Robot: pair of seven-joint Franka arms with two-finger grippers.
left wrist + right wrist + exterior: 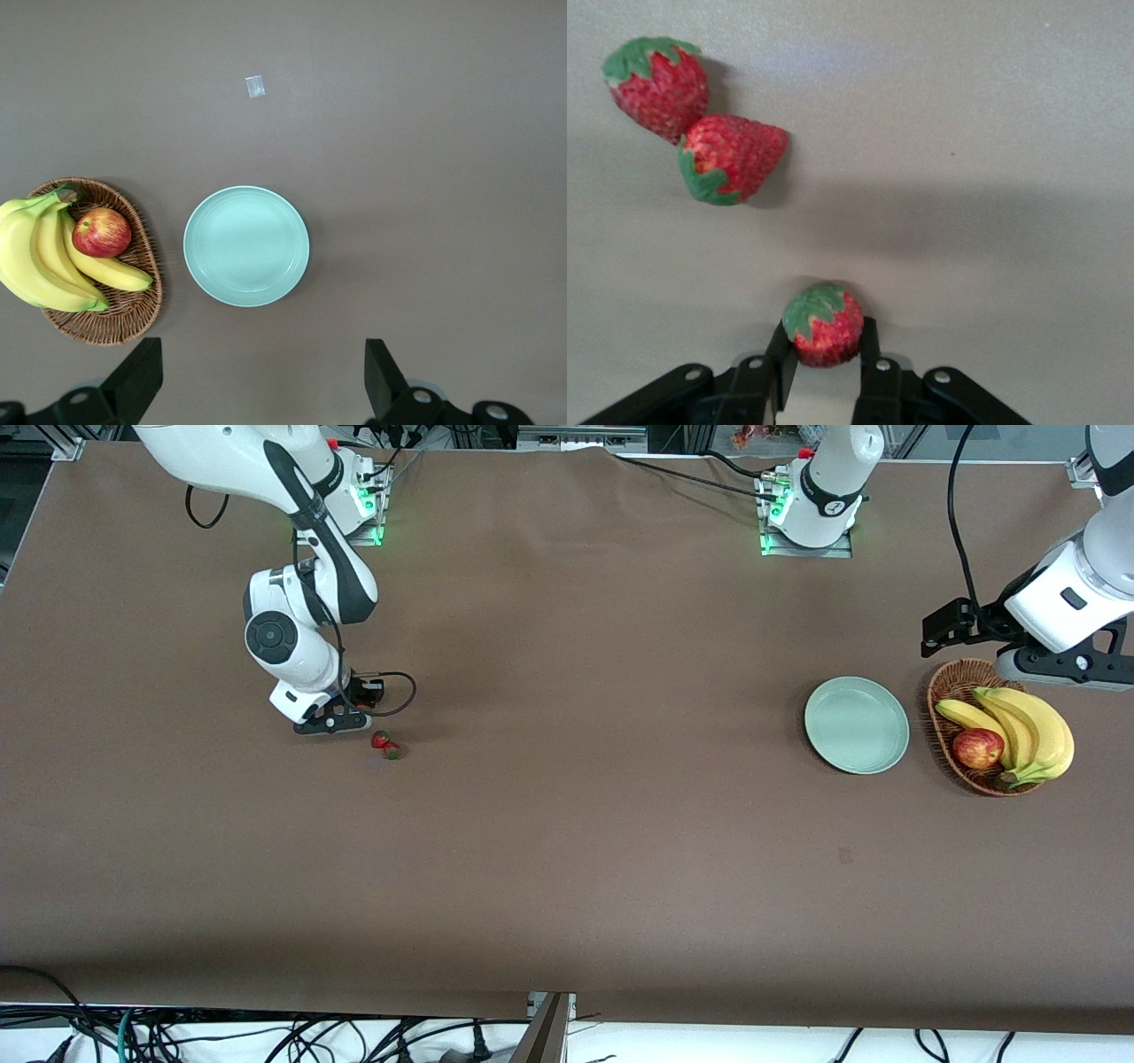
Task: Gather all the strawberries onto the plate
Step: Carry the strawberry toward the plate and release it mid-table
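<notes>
Red berry pinched at the right arm's end

Brown tabletop (567,850) fills the front view. The right gripper (341,722) is down at the surface toward the right arm's end, with two strawberries (386,745) touching each other just beside it. The pale green plate (856,724) lies bare toward the left arm's end, beside a wicker basket (950,682) holding bananas (1028,731) and an apple (977,747). The left gripper (948,627) hangs over the basket's edge, waiting.

Left wrist view: its fingers (137,376) stand wide apart, holding nothing, above the plate (246,245) and basket (115,314).

Right wrist view: the fingers (868,354) are closed on a third strawberry (824,324), its green top up; the other two berries (700,133) lie apart from it.
</notes>
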